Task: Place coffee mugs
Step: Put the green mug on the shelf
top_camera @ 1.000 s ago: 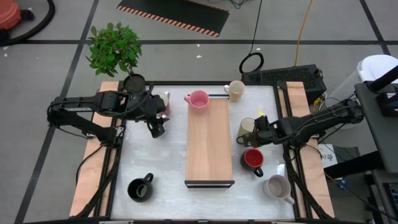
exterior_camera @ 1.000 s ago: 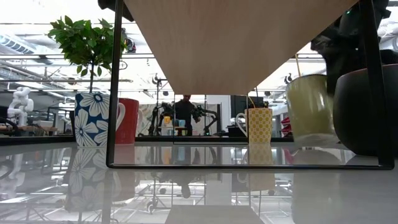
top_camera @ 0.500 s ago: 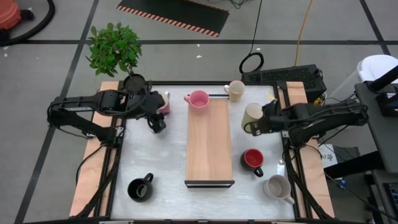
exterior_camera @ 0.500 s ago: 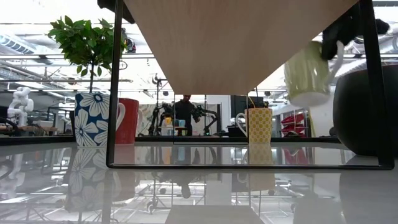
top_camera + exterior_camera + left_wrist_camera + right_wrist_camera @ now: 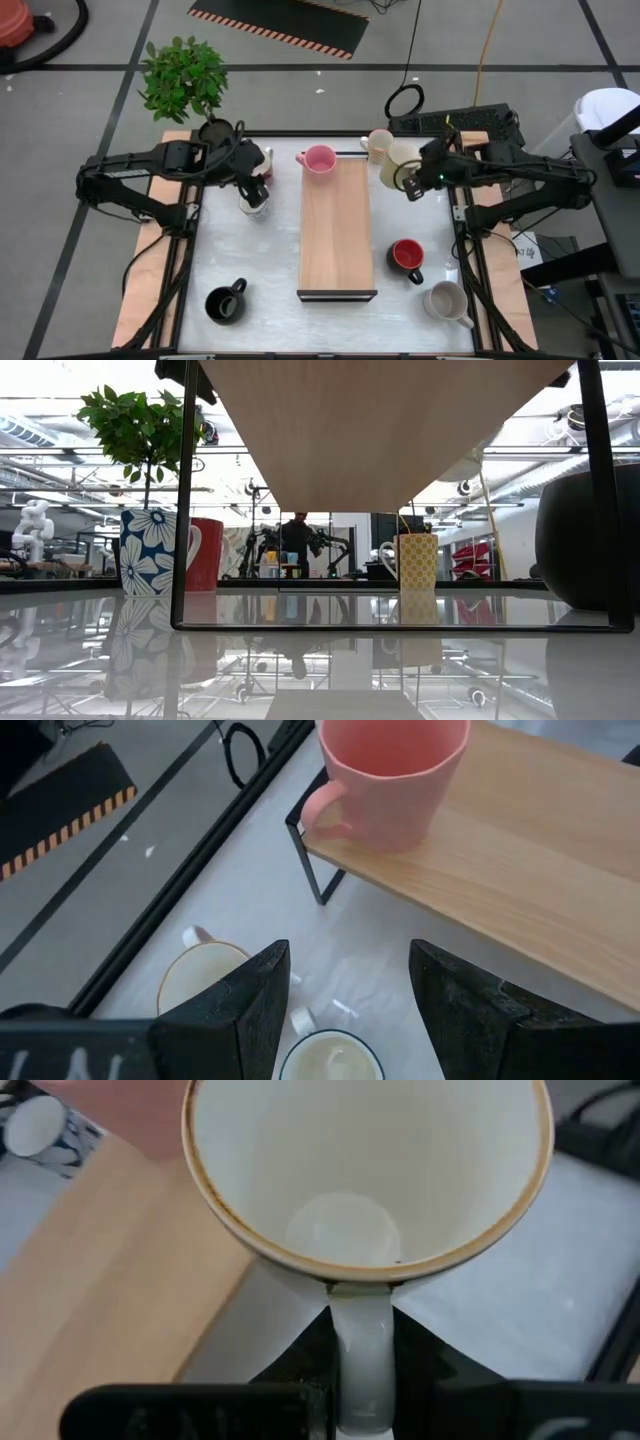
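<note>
At the front edge: black mug (image 5: 224,303) on the left, grey mug (image 5: 446,301) on the right, both standing on the table (image 5: 240,250).
Front right: red mug (image 5: 407,256) stands just beside the shelf's right side, apart from the grey mug.
Middle: wooden shelf (image 5: 337,230) runs front to back down the table; its long top is bare apart from one mug at the far end.
Left gripper (image 5: 257,189): hangs left of the shelf, fingers spread and gripping nothing, over a white mug with a dark rim (image 5: 331,1056) that stands on the table; the wrist view looks down into that mug between the fingers.
Beside it: a red mug (image 5: 203,977) with a white handle stands close by on the table, nearer the frame.
Right gripper (image 5: 414,184): clenched on the handle of a cream mug (image 5: 398,166), held off the table to the right of the shelf's far end; in the wrist view its mouth faces the camera and its inside is bare.
Far end of shelf: pink mug (image 5: 318,160) stands upright on top, handle pointing left.
Back edge: one more cream mug (image 5: 378,145) on the table, just behind the held one.
Beyond the back-left corner: plant (image 5: 183,80) in a dark pot.
Far room, low view: a person (image 5: 296,538) stands behind the table.
</note>
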